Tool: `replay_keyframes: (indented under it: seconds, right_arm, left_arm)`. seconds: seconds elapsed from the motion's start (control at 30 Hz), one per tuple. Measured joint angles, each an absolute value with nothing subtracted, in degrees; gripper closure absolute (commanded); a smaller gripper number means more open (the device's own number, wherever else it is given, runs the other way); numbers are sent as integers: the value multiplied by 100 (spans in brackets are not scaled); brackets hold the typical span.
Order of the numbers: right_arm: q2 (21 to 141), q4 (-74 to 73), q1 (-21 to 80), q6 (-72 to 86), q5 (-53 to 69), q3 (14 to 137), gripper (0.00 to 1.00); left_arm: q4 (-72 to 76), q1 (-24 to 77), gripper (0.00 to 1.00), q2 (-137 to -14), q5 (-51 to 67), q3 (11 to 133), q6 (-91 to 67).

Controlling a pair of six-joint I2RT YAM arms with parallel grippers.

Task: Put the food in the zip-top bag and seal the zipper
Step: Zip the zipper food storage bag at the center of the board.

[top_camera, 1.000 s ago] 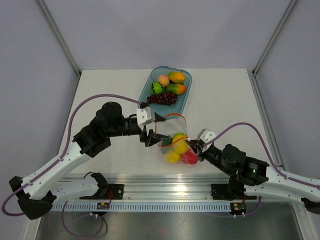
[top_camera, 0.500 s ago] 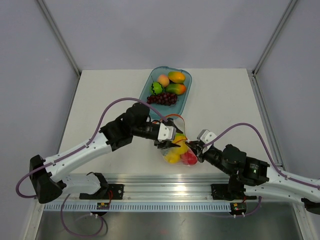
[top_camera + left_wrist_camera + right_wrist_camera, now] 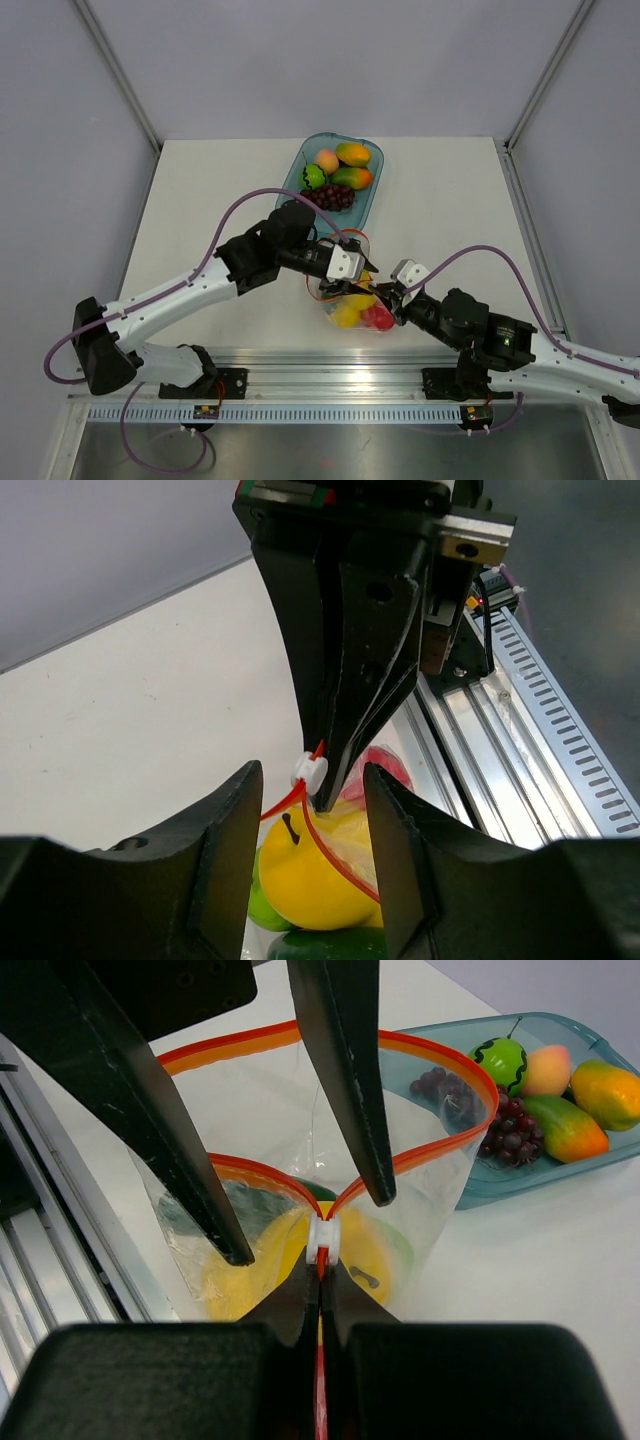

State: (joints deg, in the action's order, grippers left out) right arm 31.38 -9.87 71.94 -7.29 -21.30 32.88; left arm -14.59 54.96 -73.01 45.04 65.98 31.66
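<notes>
The clear zip-top bag lies near the table's front edge, its mouth open in a loop. Food inside it includes a yellow lemon, a red apple and green pieces. My right gripper is shut on the red-orange zipper just behind its white slider; it also shows in the top view. My left gripper is open, one finger on each side of the slider, not touching it; it also shows in the top view.
The blue oval tray behind the bag holds the purple grapes, two mangoes, a pinkish peach and a green round fruit. A metal rail runs along the near edge.
My left arm swung right from beside the bag to its mouth, and its open fingers now straddle the slider. The right gripper has kept its hold and place.
</notes>
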Motion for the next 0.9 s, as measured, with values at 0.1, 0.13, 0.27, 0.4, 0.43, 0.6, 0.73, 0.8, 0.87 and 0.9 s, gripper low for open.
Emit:
replay_keyframes:
  seconds: [0.1,0.13,0.27,0.4,0.43,0.6,0.73,0.8,0.87,0.9]
  right_arm:
    - [3144,-987,7194,-729,-2130,3288,100]
    - [3144,-987,7194,-729,-2128,3288,100]
    - [3170,-991,7194,-729,-2128,3295,100]
    - [3188,-1024,7194,-729,-2128,3299,100]
    - [3188,-1031,7194,-729,-2128,3299,100]
    - [3181,-1079,7194,-727,-2128,3299,100]
    - [3140,-1142,7194,-727,-2130,3299,100]
    - [3111,-1179,7194,-725,-2130,3299,100]
    - [3070,-1229,7192,-722,-2145,3299,100]
    - [3039,-1262,7192,-722,-2154,3299,100]
  left_arm:
    - [-1468,5520,51,-7413,4554,6667,3166]
    - [-1483,5527,51,-7439,4571,6670,3166]
    - [-1605,5561,54,-7540,4615,6707,3168]
    - [-1780,5575,57,-7664,4630,6862,3175]
    - [-1824,5577,58,-7699,4630,6908,3183]
    - [-2053,5579,69,-7837,4635,7105,3273]
    - [-2143,5581,72,-7856,4657,7137,3317]
    - [-2150,5581,85,-7856,4657,7137,3321]
    - [-2204,5579,100,-7856,4661,7140,3328]
    - [-2231,5579,100,-7856,4665,7150,3350]
